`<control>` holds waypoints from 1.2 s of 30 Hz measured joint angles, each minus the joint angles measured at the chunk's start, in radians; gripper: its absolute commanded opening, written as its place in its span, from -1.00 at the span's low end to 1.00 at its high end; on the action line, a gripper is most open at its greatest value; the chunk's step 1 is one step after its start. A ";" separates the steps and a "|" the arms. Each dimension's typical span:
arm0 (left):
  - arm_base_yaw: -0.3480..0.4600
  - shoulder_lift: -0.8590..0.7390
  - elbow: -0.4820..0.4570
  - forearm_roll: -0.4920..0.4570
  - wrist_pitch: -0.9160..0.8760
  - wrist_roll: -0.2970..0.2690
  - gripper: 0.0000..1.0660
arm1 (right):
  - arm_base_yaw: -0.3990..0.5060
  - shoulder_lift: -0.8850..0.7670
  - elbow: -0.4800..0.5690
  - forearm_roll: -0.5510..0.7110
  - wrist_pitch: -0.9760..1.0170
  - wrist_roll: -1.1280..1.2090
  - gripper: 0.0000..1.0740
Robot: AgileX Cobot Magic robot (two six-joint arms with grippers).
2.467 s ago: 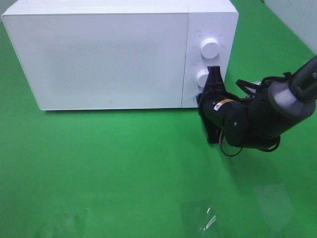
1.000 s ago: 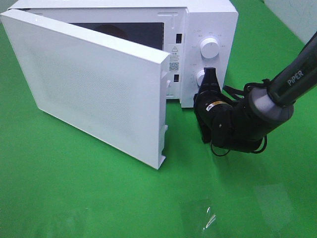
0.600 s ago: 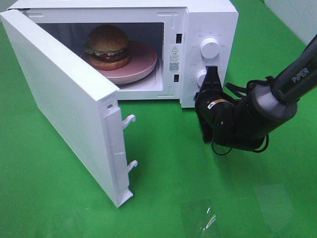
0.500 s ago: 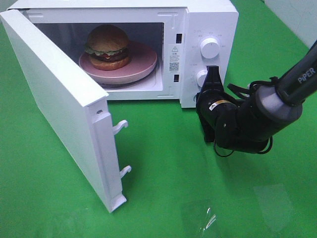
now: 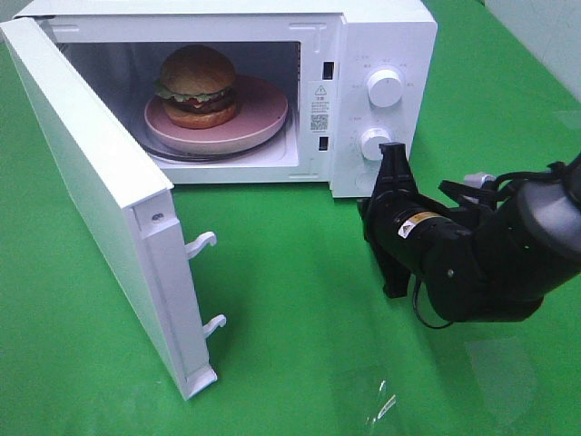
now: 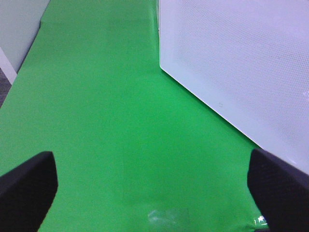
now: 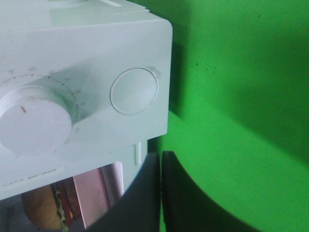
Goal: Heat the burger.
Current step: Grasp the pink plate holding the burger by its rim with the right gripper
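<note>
Right gripper (image 5: pixel 392 154) pinched closed beside lower knob (image 5: pixel 374 143) of microwave (image 5: pixel 381 36), left gripper (image 6: pixel 152 188) spread wide over green cloth (image 5: pixel 290 300), burger (image 5: pixel 197 84) sat on plate (image 5: pixel 259 118) inside, door (image 5: pixel 82 173) stood open

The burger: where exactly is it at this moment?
In the exterior high view, the burger sits on the pink plate inside the open microwave, left of its two dials.

One white microwave (image 5: pixel 386 27) with one door (image 5: pixel 82 173); one green table (image 5: pixel 290 345); two knobs on its panel, the upper knob (image 5: pixel 385 88) and the lower knob (image 5: pixel 375 143); two latch hooks on the door, upper hook (image 5: pixel 201 243) and lower hook (image 5: pixel 213 324); one burger (image 5: pixel 197 84); one pink plate (image 5: pixel 263 116); two grippers, the left gripper (image 6: pixel 153 191) and the right gripper (image 5: pixel 393 162)
</note>
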 measured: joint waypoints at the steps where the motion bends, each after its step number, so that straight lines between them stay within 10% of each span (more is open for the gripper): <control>1: 0.000 0.000 0.000 0.000 0.000 0.000 0.87 | 0.000 -0.016 0.016 -0.010 0.006 -0.004 -0.99; 18: 0.000 0.000 0.000 0.000 0.000 0.000 0.87 | 0.000 -0.382 0.077 -0.070 0.480 -0.937 -0.92; 36: 0.000 0.000 0.000 0.000 0.000 0.000 0.87 | -0.164 -0.585 -0.085 -0.326 1.291 -1.285 -0.85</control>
